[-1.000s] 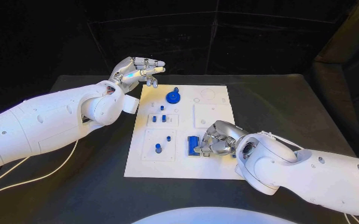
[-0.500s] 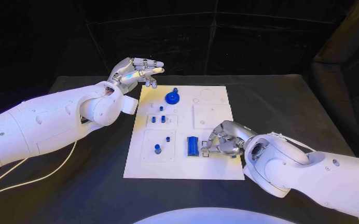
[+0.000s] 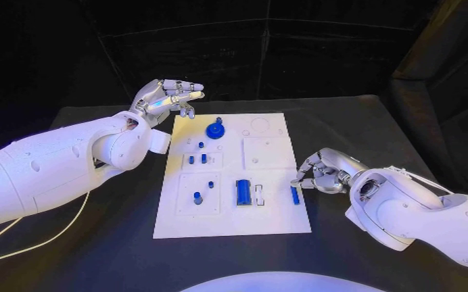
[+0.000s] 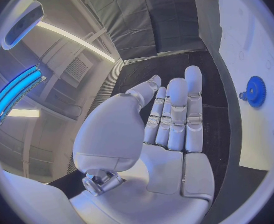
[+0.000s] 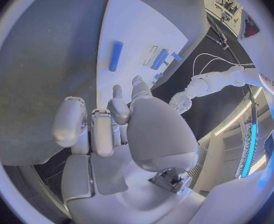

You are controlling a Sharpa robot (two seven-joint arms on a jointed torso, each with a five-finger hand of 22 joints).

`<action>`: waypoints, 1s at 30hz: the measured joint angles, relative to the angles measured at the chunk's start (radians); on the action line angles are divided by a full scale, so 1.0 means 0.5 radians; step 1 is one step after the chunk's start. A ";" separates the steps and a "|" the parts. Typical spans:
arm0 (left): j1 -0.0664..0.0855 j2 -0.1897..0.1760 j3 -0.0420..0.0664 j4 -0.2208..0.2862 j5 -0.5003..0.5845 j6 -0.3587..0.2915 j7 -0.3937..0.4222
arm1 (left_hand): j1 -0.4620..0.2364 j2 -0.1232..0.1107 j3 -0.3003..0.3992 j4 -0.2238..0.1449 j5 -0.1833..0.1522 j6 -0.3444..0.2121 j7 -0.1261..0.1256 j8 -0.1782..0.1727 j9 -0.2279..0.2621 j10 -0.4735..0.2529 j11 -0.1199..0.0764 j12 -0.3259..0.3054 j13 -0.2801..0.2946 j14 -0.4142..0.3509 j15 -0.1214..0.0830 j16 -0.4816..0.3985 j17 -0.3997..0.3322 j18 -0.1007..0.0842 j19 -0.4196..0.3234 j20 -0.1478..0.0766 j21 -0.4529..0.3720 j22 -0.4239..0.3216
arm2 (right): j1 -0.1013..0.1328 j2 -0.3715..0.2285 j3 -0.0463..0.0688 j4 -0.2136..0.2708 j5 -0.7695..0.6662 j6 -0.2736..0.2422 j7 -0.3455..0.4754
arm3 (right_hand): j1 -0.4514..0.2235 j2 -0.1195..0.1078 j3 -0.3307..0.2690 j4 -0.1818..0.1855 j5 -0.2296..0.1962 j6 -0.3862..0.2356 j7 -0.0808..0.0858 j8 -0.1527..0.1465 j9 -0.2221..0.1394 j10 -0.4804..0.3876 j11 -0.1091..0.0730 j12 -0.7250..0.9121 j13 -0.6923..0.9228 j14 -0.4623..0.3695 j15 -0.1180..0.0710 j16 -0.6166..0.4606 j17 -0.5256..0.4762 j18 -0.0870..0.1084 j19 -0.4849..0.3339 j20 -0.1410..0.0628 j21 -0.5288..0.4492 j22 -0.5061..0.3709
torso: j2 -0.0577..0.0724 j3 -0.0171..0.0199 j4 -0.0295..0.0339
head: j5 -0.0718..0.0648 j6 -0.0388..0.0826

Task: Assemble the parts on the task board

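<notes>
left arm (image 3: 68,160): white, enters from the left edge of the head view, angles up toward the board's upper-left corner.
left hand (image 3: 168,97): upper left of centre in the head view, raised off the table just beyond the board's top-left corner. Fingers loosely extended, thumb apart, nothing in it. Left wrist view (image 4: 165,134) confirms it: palm bare, fingers straight and side by side.
table (image 3: 97,224): black, matte, carries the board.
task board (image 3: 234,217): white plate, centre of the head view, long side running away from the robot. Shallow square recesses in two columns.
blue gear (image 3: 214,130): round toothed part with a knob, top of the board's left column, near the left hand but apart from it. Also visible in the left wrist view (image 4: 256,91).
small blue pegs (image 3: 198,159): short parts in the left column's middle recess; whether seated or loose, can't tell.
lower-left pegs (image 3: 199,198): a couple of small blue parts in the lower-left recess.
blue block (image 3: 243,192): elongated part, lower centre of the board, lying lengthwise beside a pale slot.
blue rod (image 3: 295,194): slim part on the board's right margin, lying flat, just left of the right hand's fingertips, not touching as far as I can see. In the right wrist view (image 5: 116,56) it lies on the white plate, well clear of the fingers.
right hand (image 3: 324,172): right of centre in the head view, just off the board's right edge, raised well above the table. Fingers curled inward, holding nothing; right wrist view (image 5: 112,122) shows the same.
right arm (image 3: 414,207): white, comes in from the lower right corner.
</notes>
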 measured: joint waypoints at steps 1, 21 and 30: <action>0.000 0.000 -0.001 0.000 0.000 0.000 0.000 | 0.000 0.000 0.000 0.000 0.000 0.000 0.000 0.000 0.000 0.000 0.000 0.000 0.000 0.000 0.000 0.000 0.000 0.000 0.000 0.000 0.000 0.000 | 0.000 -0.007 0.000 -0.004 -0.007 0.002 0.000 | 0.000 0.000 -0.005 -0.005 0.004 0.002 -0.002 0.000 -0.002 0.000 0.000 0.000 0.000 0.000 0.000 0.000 0.002 0.000 0.000 0.000 0.000 0.001 | -0.001 0.0006 -0.002 | -0.002 -0.001; 0.000 -0.003 -0.017 0.000 0.000 0.006 -0.003 | 0.000 0.000 0.000 0.000 0.000 0.000 0.000 0.000 0.000 0.000 0.000 0.000 0.000 0.000 0.000 0.000 0.000 0.000 0.000 0.000 0.000 0.000 | -0.018 0.087 -0.003 -0.103 -0.147 0.193 -0.075 | -0.037 -0.001 -0.080 0.026 -0.001 0.093 -0.022 -0.021 -0.010 0.000 0.000 -0.008 -0.001 0.000 0.000 0.000 0.008 0.000 0.008 0.007 0.000 0.005 | -0.004 0.0048 -0.010 | -0.008 -0.017; 0.000 -0.003 -0.018 -0.002 0.000 0.009 -0.004 | 0.000 0.000 0.000 0.000 0.000 0.000 0.000 0.001 0.000 0.000 0.000 0.000 0.000 0.000 0.000 0.000 0.000 0.000 0.000 0.000 0.000 0.001 | -0.025 0.124 -0.003 -0.127 -0.197 0.295 -0.100 | -0.037 -0.001 -0.084 0.022 0.000 0.107 -0.022 -0.020 -0.004 0.005 -0.005 -0.008 0.000 0.000 0.000 0.000 0.016 0.000 0.008 0.007 0.000 0.006 | -0.006 0.0038 -0.010 | 0.000 -0.025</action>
